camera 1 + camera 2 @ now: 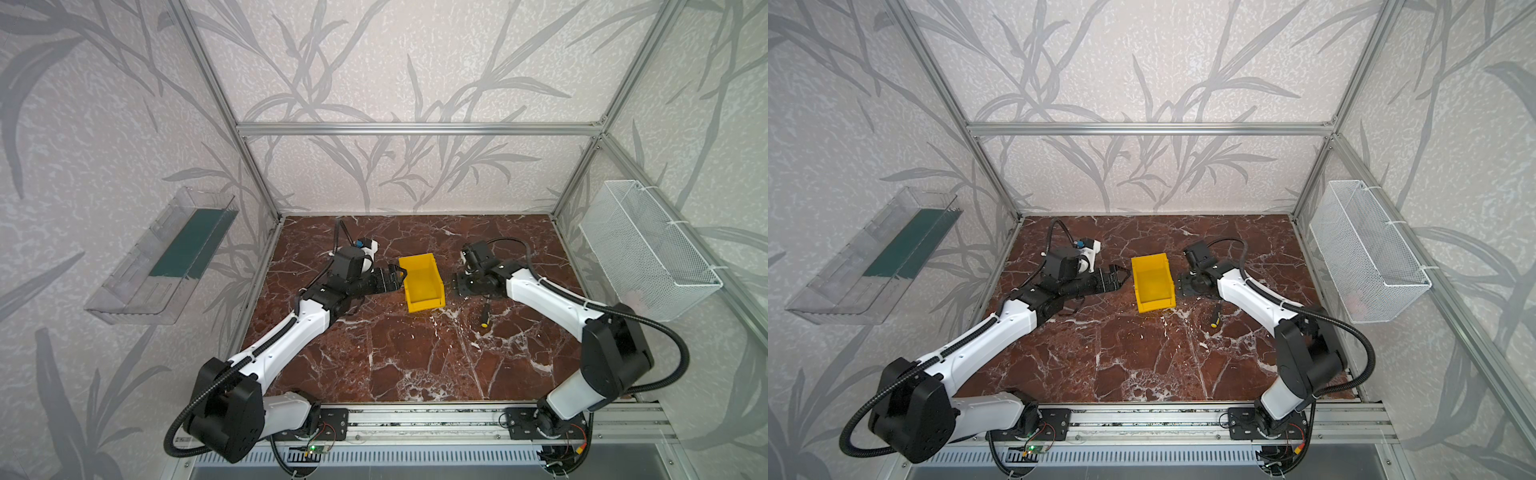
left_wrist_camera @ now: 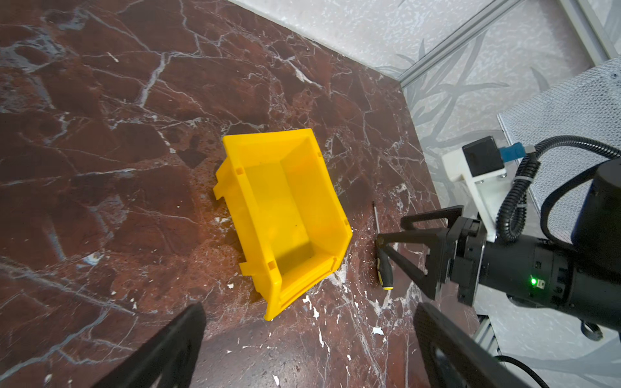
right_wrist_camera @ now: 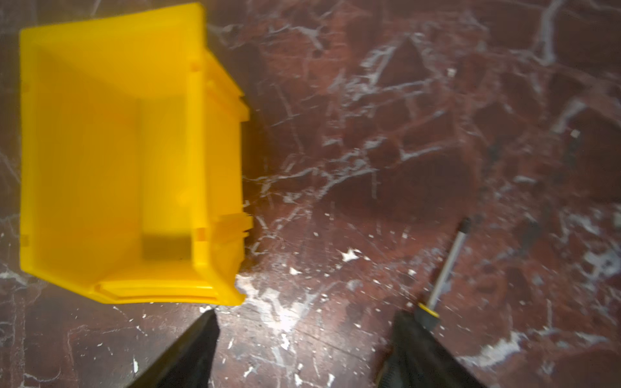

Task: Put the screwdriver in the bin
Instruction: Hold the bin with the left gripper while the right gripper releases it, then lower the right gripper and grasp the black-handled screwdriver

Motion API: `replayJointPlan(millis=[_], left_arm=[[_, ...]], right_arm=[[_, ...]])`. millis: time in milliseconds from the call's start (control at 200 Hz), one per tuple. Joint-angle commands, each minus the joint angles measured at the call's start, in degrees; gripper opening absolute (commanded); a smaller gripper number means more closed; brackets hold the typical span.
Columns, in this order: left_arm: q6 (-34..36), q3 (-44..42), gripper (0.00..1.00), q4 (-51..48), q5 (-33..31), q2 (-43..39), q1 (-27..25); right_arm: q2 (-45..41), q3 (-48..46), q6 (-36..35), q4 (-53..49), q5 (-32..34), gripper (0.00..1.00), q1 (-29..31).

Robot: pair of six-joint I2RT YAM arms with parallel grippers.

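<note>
The yellow bin (image 1: 422,282) (image 1: 1152,282) (image 2: 285,215) (image 3: 111,161) stands empty and upright mid-table. The screwdriver (image 1: 485,316) (image 1: 1216,316) (image 2: 384,270) lies flat on the marble just right of the bin, outside it. In the right wrist view its silver shaft (image 3: 447,265) shows, and the handle is partly hidden behind one finger. My right gripper (image 1: 460,289) (image 2: 391,231) (image 3: 306,319) hovers open between bin and screwdriver, holding nothing. My left gripper (image 1: 397,277) (image 1: 1121,277) (image 2: 309,312) is open beside the bin's left wall, not touching it.
A white wire mesh basket (image 1: 648,249) hangs on the right wall. On the left wall is a clear tray with a green base (image 1: 166,257). White chips speckle the marble in front of the bin.
</note>
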Motion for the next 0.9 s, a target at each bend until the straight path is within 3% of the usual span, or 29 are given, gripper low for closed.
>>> replayJointPlan(millis=[0,115,385,670,810,895], left_arm=[[-0.32,1.15,0.99,2.53,3.80,1.45,-1.50],[-1.22,1.08,0.99,4.56,6.73,2.55,-2.70],[-1.16,1.39,0.99,4.54,7.14,3.02,-2.88],[-0.82,1.30,0.99,4.18,6.73,2.86,-2.86],[-1.03,1.41,0.99,4.27,6.70,2.99,-2.86],[-0.98,1.52,0.99,3.74,6.44,3.27,-2.81]], right_arm=[[-1.35,-5.98,2.11,-3.06,-1.42,0.85,-4.82],[-2.12,-10.48,3.14,-2.46,-2.44,0.83,-8.25],[0.43,-13.77,4.83,1.84,-4.51,0.67,-8.33],[4.11,-11.85,4.25,1.98,-5.04,0.39,-8.34],[2.80,-11.29,2.18,0.43,-4.17,0.14,-8.20],[0.46,-9.43,-2.14,-1.45,-3.33,0.10,-7.10]])
